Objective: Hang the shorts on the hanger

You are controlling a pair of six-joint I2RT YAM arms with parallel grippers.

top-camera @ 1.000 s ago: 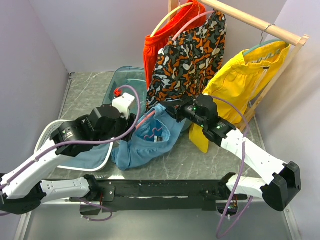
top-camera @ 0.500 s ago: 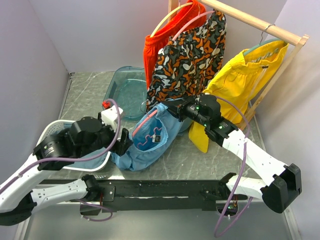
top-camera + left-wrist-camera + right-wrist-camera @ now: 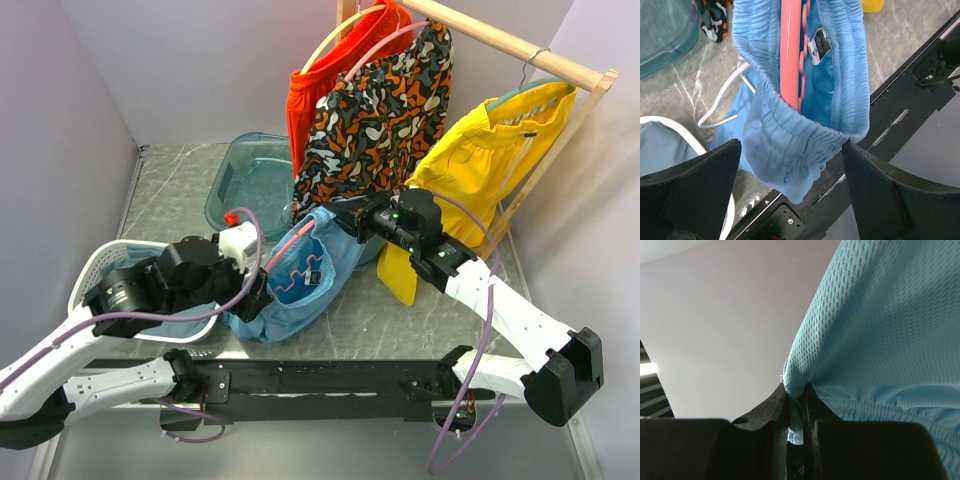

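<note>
Since the earlier frame the left gripper [image 3: 252, 293] has shifted slightly toward the near edge. Its fingers [image 3: 700, 190] stand wide apart beside the gathered waistband and grip nothing. The right gripper [image 3: 345, 218] is closed on the fabric's far rim. The hanger [image 3: 288, 245] lies inside the waist opening, long axis from near-left to far-right; its hook sticks out past the waistband, its near end buried. The shorts sag onto the middle of the table [image 3: 400, 310], toward the near edge.
</note>
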